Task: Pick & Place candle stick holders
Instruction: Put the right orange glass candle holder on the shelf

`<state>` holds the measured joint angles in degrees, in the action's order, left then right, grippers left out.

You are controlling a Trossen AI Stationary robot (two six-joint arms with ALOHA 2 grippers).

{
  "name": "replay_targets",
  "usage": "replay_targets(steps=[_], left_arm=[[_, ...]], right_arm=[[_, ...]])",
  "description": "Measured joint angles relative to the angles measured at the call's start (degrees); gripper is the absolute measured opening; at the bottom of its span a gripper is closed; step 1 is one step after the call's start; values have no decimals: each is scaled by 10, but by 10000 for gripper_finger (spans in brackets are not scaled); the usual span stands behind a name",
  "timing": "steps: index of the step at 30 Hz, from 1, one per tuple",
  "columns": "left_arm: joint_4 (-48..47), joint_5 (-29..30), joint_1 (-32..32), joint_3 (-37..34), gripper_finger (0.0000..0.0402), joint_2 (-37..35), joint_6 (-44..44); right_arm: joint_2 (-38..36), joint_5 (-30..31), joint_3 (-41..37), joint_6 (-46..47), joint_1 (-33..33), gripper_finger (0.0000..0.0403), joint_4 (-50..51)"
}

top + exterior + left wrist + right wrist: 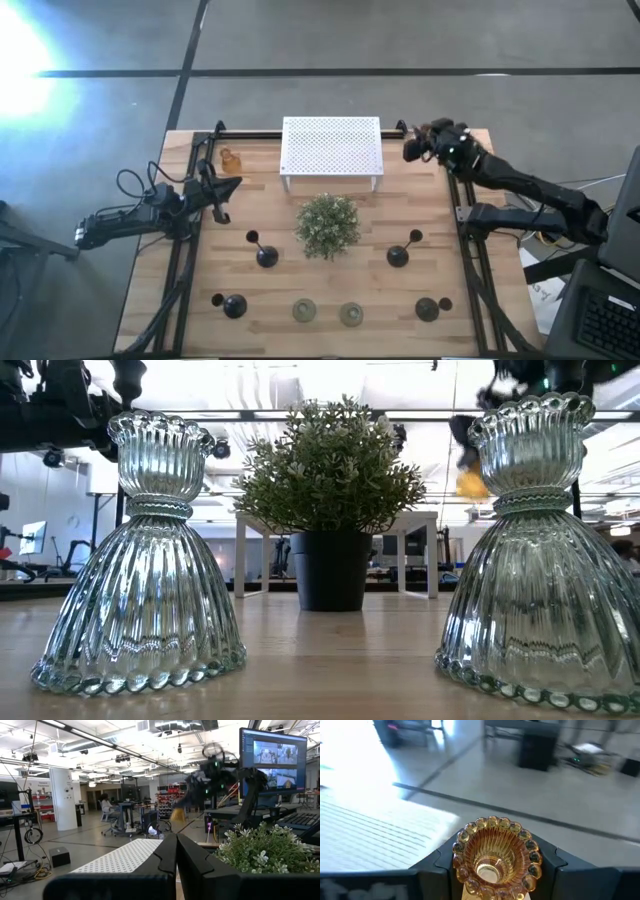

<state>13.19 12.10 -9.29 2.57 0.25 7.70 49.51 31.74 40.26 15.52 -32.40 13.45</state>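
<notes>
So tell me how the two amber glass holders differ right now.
One amber holder is clamped in the right pincer, raised off the table beside the white stand; the other amber holder stands free on the table off the stand's opposite end. Nothing grips that second one; the left pincer sits shut nearby. The held one's glass is ribbed with a beaded rim; the other is too small to compare.

Right arm: reaches from the right edge of the high view up and left, wrist raised at upper right of frame. Right gripper (492,870) has its fingers (432,865) clamped either side of an amber candle stick holder (496,857), cup facing the wrist camera; holder carried off the surface. In the low view this gripper shows at upper right, blurred.

Left arm: is held raised at left-centre of the high view, elbow toward the left edge, pointing right. Left gripper (176,851) has fingers pressed together, nothing between them.
</notes>
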Motion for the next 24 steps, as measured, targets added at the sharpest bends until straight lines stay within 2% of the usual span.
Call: replay_targets(steps=[8,15,19,24], left_arm=[[0,0,0,0,14,0,0],[0,0,0,0,14,0,0],[0,0,0,0,14,0,0],[0,0,0,0,14,0,0]], right_arm=[[111,-130,154,-70,0,144,40],[230,-163,275,-129,-6,144,74],[283,-227,317,-138,-22,144,73],[340,-266,344,-143,-51,144,74]])
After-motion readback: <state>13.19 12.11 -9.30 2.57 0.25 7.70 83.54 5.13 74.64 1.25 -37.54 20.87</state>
